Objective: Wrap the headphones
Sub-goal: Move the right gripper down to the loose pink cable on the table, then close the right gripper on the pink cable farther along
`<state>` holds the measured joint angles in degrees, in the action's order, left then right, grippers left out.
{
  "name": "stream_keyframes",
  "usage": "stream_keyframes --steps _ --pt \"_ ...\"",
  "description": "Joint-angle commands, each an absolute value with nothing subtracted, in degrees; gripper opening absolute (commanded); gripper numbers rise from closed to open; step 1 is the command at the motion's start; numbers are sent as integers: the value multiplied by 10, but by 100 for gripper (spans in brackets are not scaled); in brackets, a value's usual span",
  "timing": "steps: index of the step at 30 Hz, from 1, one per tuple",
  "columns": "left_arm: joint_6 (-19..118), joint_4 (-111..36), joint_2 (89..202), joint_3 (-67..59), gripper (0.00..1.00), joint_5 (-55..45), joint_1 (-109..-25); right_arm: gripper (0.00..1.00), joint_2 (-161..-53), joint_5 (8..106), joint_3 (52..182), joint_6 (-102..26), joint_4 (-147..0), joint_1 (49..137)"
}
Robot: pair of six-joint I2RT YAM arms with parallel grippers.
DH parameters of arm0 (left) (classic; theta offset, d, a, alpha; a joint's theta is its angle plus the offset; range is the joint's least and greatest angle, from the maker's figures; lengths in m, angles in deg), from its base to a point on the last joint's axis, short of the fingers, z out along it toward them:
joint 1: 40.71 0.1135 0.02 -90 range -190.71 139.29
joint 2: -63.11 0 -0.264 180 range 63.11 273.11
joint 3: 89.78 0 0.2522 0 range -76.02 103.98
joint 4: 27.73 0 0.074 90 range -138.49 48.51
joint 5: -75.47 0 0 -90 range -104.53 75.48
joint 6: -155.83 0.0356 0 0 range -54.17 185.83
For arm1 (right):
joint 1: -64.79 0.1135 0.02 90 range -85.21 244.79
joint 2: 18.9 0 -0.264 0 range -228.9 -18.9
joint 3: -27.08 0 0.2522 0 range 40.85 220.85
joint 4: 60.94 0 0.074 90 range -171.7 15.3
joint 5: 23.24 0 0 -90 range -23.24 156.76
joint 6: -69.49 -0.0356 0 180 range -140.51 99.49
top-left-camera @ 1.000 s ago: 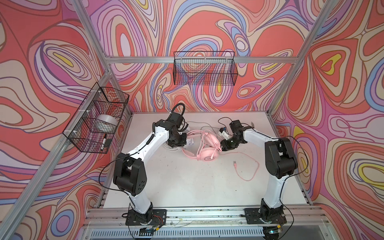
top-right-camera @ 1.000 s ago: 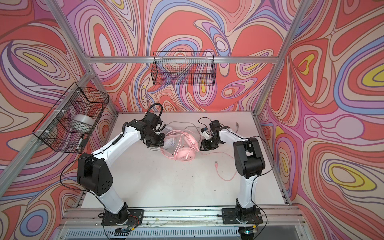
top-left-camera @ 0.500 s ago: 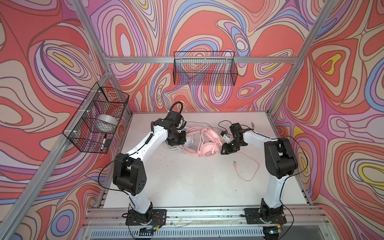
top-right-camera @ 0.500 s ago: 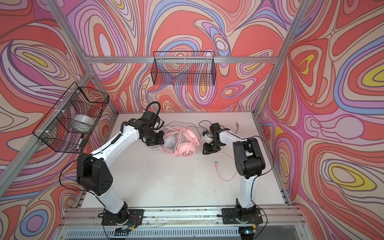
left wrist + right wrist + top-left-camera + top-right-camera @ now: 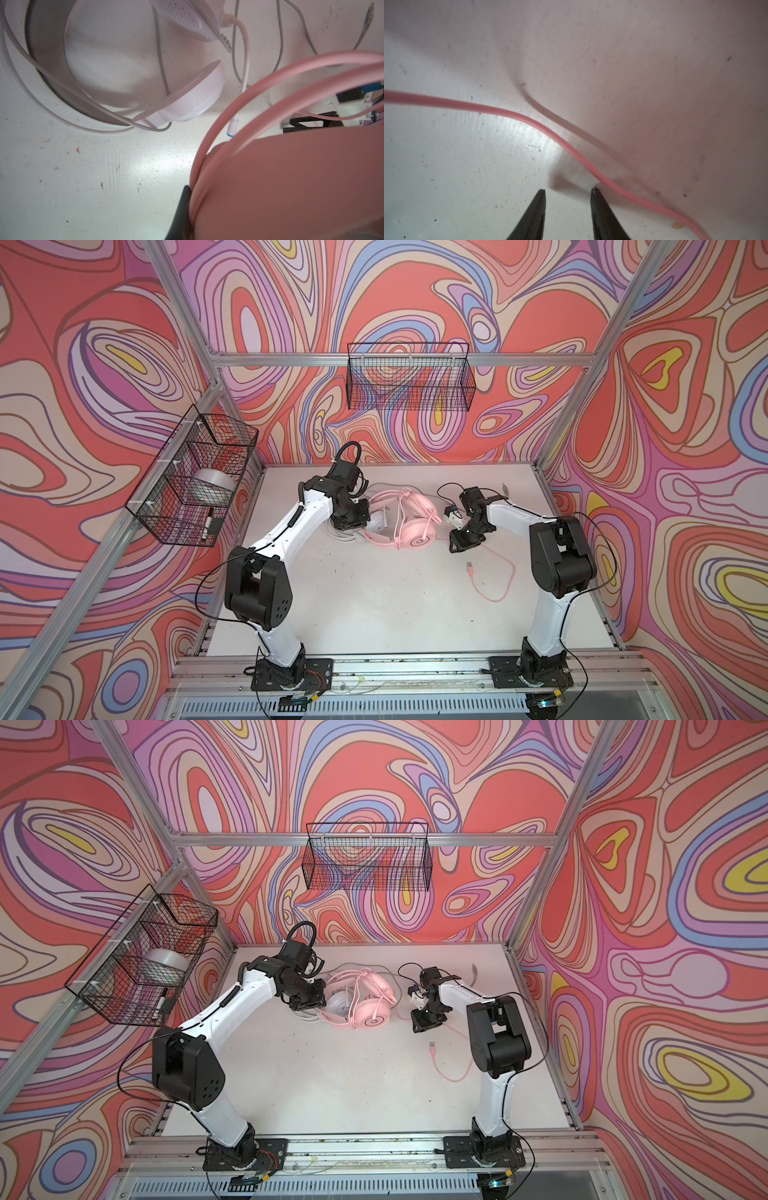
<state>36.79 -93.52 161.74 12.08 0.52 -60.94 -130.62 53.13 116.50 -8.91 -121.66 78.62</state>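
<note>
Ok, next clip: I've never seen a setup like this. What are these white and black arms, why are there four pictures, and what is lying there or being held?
Two robot arms are bolted to the front edge of a white table, and each ends in a two-fingered gripper. Two of the pictures come from a camera pair overhead and look almost alike. The two close-ups come from a camera on each arm's wrist.

On the table, close together, are a pink headset and a white headset. The pink cable lies loose on the right arm's side.

The left gripper is shut, apparently on the pink headset's headband, which fills much of its wrist view. The right gripper is open and holds nothing; the cable runs just past one fingertip.
</note>
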Motion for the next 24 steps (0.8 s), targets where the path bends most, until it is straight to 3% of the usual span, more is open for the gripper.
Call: stream_keyframes --steps 1,12,24 --pt "355 -918 1593 134 0 35 -607 40 -1270 548 1172 -70 -1216 784" --pt "357 -917 1591 130 0 38 -606 44 -1302 654 1217 -10 -1232 781" --pt "359 -921 1586 129 0 35 -606 39 -1355 634 1233 9 -1202 780"
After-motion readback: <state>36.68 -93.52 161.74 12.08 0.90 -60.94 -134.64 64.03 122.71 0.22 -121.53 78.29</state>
